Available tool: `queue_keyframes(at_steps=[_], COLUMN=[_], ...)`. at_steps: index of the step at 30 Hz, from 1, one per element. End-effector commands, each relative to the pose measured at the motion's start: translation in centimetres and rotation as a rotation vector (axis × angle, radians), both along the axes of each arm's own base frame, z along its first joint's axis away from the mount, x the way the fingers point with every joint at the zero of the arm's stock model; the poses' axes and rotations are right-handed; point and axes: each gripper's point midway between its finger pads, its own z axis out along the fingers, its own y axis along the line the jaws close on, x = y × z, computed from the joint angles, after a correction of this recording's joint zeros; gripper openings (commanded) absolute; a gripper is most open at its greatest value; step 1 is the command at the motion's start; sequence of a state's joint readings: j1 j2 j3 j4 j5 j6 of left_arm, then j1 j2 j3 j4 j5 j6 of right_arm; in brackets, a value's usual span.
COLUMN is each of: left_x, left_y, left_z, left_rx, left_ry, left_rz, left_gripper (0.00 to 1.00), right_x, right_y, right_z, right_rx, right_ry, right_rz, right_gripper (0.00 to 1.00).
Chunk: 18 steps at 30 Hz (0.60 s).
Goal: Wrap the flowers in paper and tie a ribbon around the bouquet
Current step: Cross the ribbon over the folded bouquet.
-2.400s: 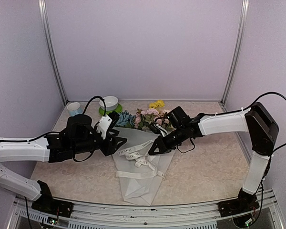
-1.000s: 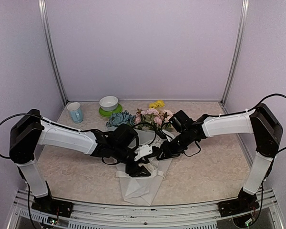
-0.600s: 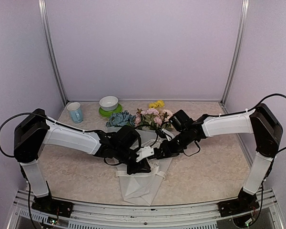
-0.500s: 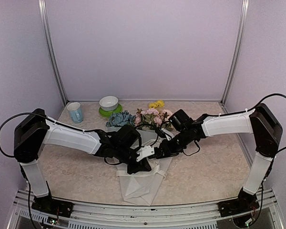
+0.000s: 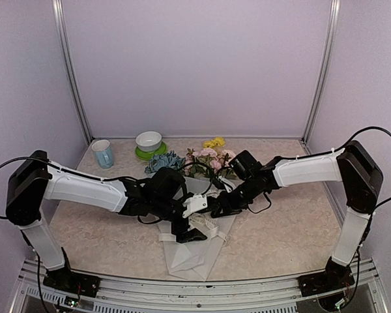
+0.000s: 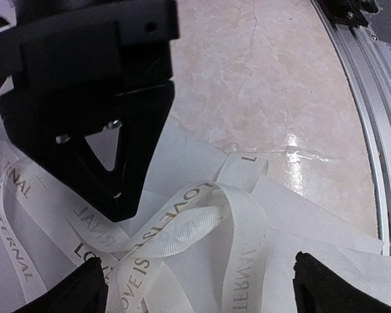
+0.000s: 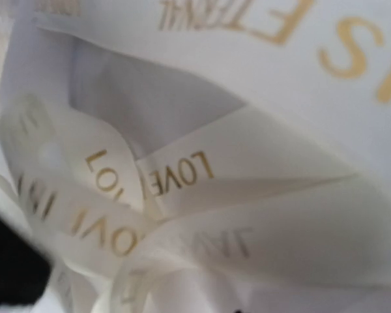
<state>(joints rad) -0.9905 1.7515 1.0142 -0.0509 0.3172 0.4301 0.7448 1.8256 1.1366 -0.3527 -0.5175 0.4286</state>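
The bouquet lies on the table: pink, yellow and blue flowers (image 5: 202, 160) at the far end and a cone of white paper (image 5: 194, 254) pointing toward me. A cream ribbon (image 5: 207, 225) with printed lettering lies looped across the cone. My left gripper (image 5: 188, 231) hovers open over it, a raised ribbon loop (image 6: 202, 222) lying between its fingertips. My right gripper (image 5: 213, 210) meets it from the right, its fingers converging on the ribbon. In the left wrist view the right gripper (image 6: 117, 202) stands just beyond the loop. The ribbon (image 7: 202, 176) fills the right wrist view.
A blue mug (image 5: 103, 154) and a white bowl (image 5: 148, 140) on a green saucer stand at the back left. The metal front rail (image 6: 368, 111) runs close beside the cone's tip. A black cable (image 5: 260, 202) hangs under the right wrist.
My left arm has swung in from the paper's left edge onto the ribbon, and its jaws now stand wide open. The right gripper has crept slightly right along the ribbon.
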Motion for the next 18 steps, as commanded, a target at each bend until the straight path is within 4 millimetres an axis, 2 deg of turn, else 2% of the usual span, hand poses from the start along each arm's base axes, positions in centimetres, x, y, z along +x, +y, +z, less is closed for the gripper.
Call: queue_keyframes(at_steps=[1,4,6,9,12,14,15,18], left_x=[0.2,0.8,1.5,1.7,1.7,1.6,1.5,1.1], left_y=[-1.0,-0.9,-0.9,-0.6,-0.4,-0.5,-0.5,-0.7], left_z=[0.5,-1.2,-2.0,-2.7,-3.0,-3.3,-3.4,-3.0], left_rx=[-0.029,0.015,0.055,0.090,0.101,0.115,0.119,0.100], left_ry=[-0.099,-0.062,-0.038,-0.026,-0.024,-0.003,0.007,0.011], left_rz=[-0.053,-0.067,-0.061,-0.058,-0.055,-0.050,-0.046,-0.042], left_gripper=[0.99,0.98,0.89,0.69,0.58,0.44,0.40,0.38], right_x=[0.5,0.5,0.4,0.3,0.3,0.3,0.4,0.4], right_y=[0.6,0.5,0.4,0.3,0.3,0.4,0.5,0.5], right_z=[0.4,0.4,0.4,0.4,0.4,0.4,0.4,0.4], right_rx=[0.022,0.019,0.017,0.017,0.021,0.023,0.025,0.026], right_ry=[-0.004,-0.007,-0.007,-0.010,-0.009,-0.006,-0.006,-0.006], right_rz=[0.005,0.002,0.001,-0.001,-0.001,0.002,0.002,0.002], right_gripper=[0.24,0.24,0.24,0.24,0.24,0.24,0.24,0.24])
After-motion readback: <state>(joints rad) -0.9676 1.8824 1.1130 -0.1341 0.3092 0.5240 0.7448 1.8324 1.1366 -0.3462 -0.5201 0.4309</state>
